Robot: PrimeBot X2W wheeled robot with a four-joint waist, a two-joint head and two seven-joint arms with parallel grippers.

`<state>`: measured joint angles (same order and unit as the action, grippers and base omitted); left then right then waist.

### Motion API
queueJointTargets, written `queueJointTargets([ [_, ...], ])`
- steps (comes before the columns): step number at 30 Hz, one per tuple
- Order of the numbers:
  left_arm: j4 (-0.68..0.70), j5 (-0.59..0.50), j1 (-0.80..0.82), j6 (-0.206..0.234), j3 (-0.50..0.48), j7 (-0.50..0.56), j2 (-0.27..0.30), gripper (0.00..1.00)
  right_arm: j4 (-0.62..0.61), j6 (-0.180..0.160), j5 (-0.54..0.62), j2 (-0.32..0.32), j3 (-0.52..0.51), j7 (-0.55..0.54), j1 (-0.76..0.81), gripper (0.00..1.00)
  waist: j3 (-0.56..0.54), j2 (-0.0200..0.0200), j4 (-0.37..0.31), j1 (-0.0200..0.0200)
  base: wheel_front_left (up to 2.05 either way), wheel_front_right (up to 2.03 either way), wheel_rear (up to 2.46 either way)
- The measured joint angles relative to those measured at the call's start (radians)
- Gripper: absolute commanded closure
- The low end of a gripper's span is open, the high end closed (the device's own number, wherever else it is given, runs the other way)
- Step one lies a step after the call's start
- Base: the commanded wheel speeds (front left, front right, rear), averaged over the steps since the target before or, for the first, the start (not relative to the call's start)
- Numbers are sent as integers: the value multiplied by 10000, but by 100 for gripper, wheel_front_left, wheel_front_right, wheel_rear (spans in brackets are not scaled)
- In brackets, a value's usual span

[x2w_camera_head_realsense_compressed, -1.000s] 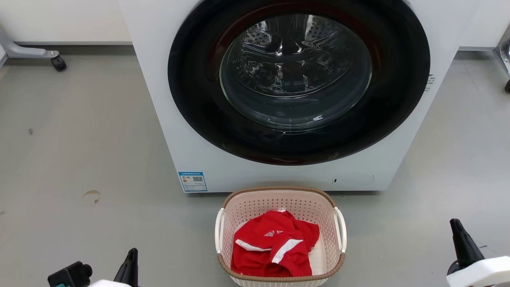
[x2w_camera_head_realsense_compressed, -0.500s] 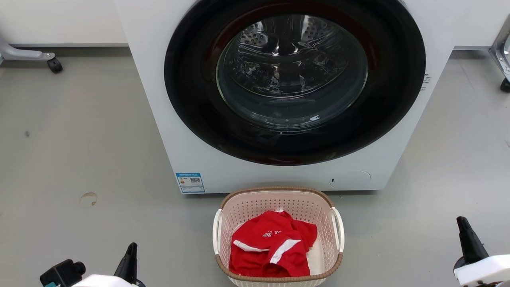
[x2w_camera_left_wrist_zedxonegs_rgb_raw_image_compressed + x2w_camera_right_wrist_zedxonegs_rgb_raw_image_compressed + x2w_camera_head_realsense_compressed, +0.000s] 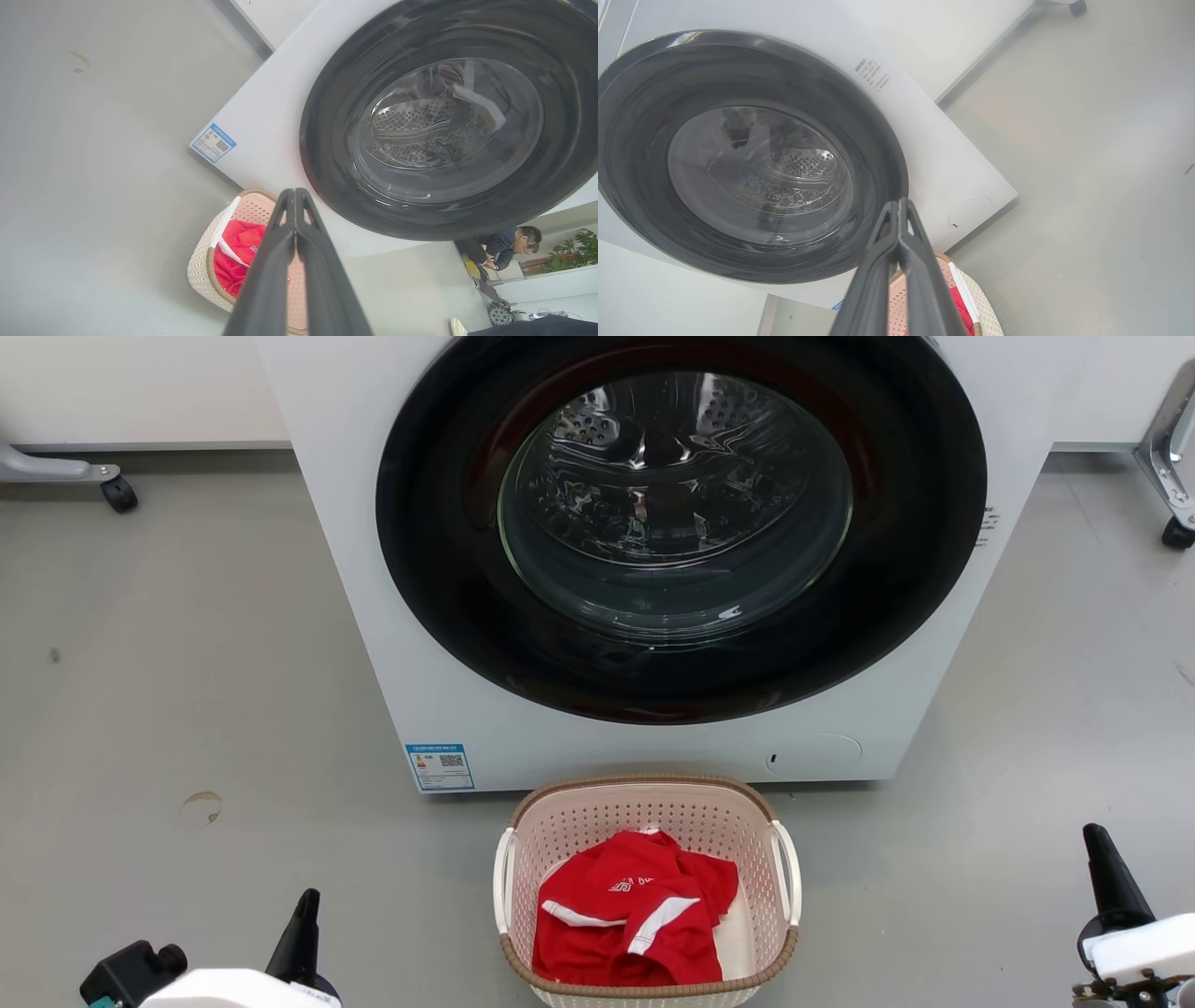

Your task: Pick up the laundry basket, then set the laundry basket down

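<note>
The laundry basket (image 3: pixel 644 783) stood on the grey floor (image 3: pixel 187 663) just in front of the washing machine (image 3: pixel 373 616), below its round dark door (image 3: pixel 681 513), which was shut. A crumpled red shirt (image 3: pixel 635 919) with white stripes lay inside the basket. Nothing gripped the white handles (image 3: pixel 503 882) on either side of the basket. The left gripper (image 3: pixel 306 901) sat at the lower left of the head view, well apart from the basket, clenched and holding nothing. In the left wrist view its fingers (image 3: pixel 275 261) met at the tips, with the basket and shirt partly hidden behind them. The right gripper (image 3: pixel 1094 835) sat at the lower right, also well apart from the basket, likewise clenched and empty. In the right wrist view its fingers (image 3: pixel 878 280) pressed together in front of the washing machine, with a corner of the basket beside them. A blue label (image 3: pixel 439 766) was stuck at the machine's lower left corner, and a faint ring-shaped stain (image 3: pixel 201 807) marked the floor to the left. In the left wrist view a person (image 3: pixel 502 242) in dark clothing sat low beside a green plant (image 3: pixel 574 249).
</note>
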<state>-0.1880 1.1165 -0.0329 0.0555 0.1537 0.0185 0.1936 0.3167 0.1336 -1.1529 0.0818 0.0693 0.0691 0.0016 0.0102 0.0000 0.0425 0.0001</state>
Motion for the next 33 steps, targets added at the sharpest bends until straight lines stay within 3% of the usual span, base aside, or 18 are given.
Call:
queueJointTargets([
  [33,-460,2750,410,-968,-1229,430,-794,100,-173,-4,-2497,-286,-1051,-951,-240,100,-40,0,-238,0,0,0,0],
])
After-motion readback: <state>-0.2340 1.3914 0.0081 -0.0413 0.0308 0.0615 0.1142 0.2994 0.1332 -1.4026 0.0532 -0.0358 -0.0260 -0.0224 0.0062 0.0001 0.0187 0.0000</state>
